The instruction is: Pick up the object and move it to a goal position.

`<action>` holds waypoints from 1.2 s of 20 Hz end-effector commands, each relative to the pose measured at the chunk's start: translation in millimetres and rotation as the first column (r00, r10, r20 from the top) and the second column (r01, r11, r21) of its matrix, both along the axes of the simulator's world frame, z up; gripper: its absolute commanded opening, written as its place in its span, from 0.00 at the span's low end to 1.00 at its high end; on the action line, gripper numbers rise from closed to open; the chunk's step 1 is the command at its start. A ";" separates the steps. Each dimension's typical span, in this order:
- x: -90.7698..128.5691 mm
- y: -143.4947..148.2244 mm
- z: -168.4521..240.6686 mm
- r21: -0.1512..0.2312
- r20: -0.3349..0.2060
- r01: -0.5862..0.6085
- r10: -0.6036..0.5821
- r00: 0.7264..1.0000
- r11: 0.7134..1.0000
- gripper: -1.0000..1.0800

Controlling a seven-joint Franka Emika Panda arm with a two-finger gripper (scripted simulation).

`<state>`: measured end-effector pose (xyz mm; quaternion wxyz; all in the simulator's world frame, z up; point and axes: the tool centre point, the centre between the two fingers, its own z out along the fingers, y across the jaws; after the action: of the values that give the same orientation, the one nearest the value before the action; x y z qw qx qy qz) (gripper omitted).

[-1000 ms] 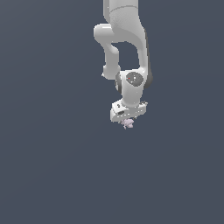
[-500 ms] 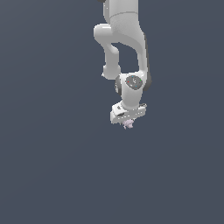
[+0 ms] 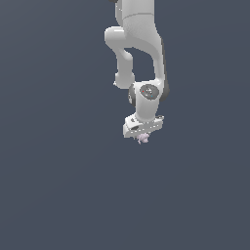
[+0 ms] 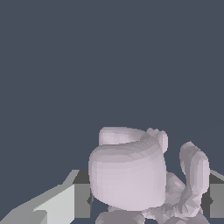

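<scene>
The white Panda arm [image 3: 139, 49] descends from the top edge of the exterior view and ends in the gripper [image 3: 143, 137], which points downward near the middle of the frame. The object [image 3: 142, 139], a small lumpy pale pink-lilac piece with knobs, sits directly under the gripper body, between the fingers.

In the wrist view the object [image 4: 131, 175] fills the space between the two fingertips [image 4: 81, 199]. It shows a rounded, cup-like main lump with a knobbed part beside it. The finger pads lie against its two sides, so the gripper is pinching the object.

No edge or corner of the floor can be told apart in either view. The background is a uniform dark grey-blue. The object still rests on the floor. Open room surrounds the gripper on the exterior view's left and on the exterior view's right.
</scene>
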<state>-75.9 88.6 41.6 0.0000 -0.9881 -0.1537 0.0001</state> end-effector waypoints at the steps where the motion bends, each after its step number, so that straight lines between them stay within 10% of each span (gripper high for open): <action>1: 0.3 -1.0 3.1 0.000 0.000 0.000 0.000 1.000 1.000 0.00; 24: 12.3 -47.2 181.4 0.002 0.000 -0.001 0.001 1.000 1.000 0.00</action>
<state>-64.2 45.6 206.6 0.0007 -0.9880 -0.1542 -0.0005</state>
